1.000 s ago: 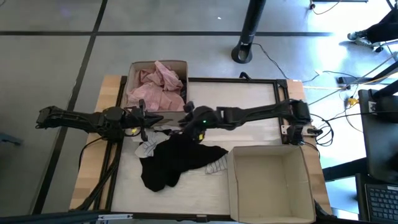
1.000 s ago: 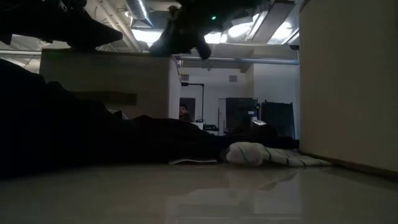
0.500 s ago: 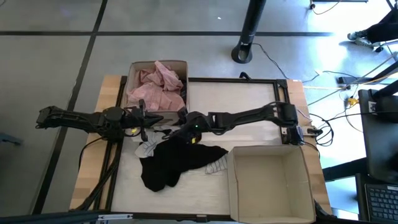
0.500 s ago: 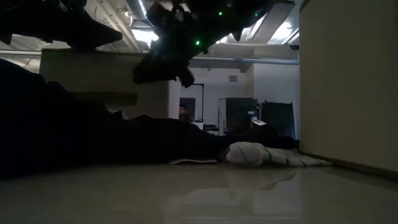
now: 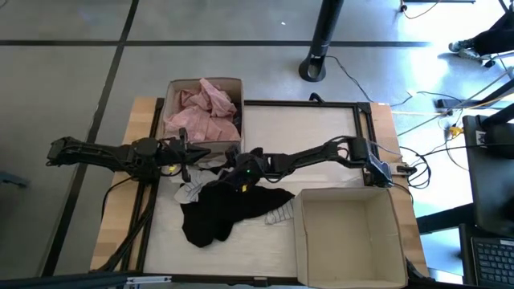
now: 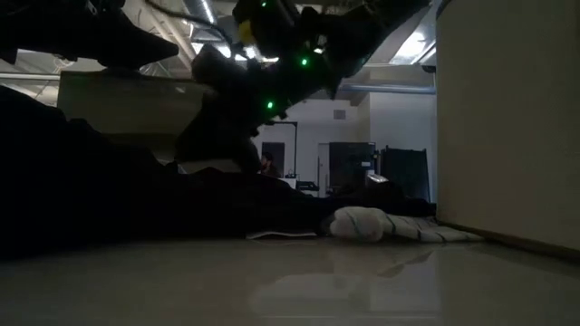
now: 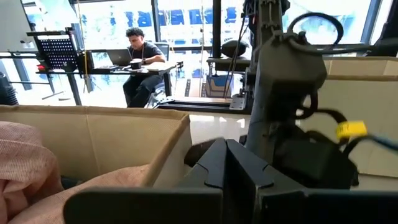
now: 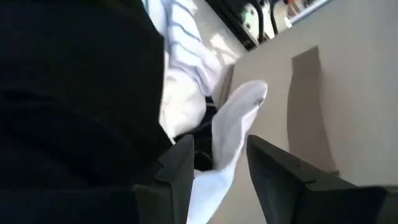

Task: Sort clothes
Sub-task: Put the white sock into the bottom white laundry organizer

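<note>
Clothes (image 5: 221,210) lie mid-table; right gripper (image 5: 234,173), fingers (image 8: 281,177) apart, descends onto the heap. Next: close on one garment. Left gripper (image 5: 193,155) waits, closed.

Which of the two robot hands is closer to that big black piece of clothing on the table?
Right. The right gripper is down at the upper edge of the black garment, fingers open. The left gripper sits farther off, beside the box of pink clothes.

Grey tiled floor (image 5: 201,40), big windows (image 7: 186,25), person at desk (image 7: 140,59).
</note>
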Action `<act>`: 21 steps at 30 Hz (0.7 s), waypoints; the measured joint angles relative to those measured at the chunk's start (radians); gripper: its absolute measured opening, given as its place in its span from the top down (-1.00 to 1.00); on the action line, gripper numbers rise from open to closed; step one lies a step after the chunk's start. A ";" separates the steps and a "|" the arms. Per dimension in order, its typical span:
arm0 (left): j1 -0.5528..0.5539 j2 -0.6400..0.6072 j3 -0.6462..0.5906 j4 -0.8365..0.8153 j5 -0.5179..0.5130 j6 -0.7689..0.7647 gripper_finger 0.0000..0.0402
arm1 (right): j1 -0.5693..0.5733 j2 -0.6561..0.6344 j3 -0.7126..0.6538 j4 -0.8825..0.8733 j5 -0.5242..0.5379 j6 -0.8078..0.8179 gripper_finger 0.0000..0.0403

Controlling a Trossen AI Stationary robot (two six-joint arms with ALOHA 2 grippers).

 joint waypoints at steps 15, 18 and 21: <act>0.000 0.000 0.000 0.002 0.000 0.002 1.00 | 0.002 0.109 0.002 0.189 0.212 0.015 0.26; 0.000 0.000 0.000 -0.001 0.000 0.001 1.00 | 0.002 0.109 0.002 0.187 0.214 0.014 0.30; 0.000 0.000 0.000 -0.001 0.000 0.002 1.00 | 0.003 0.110 0.002 0.186 0.214 -0.004 0.48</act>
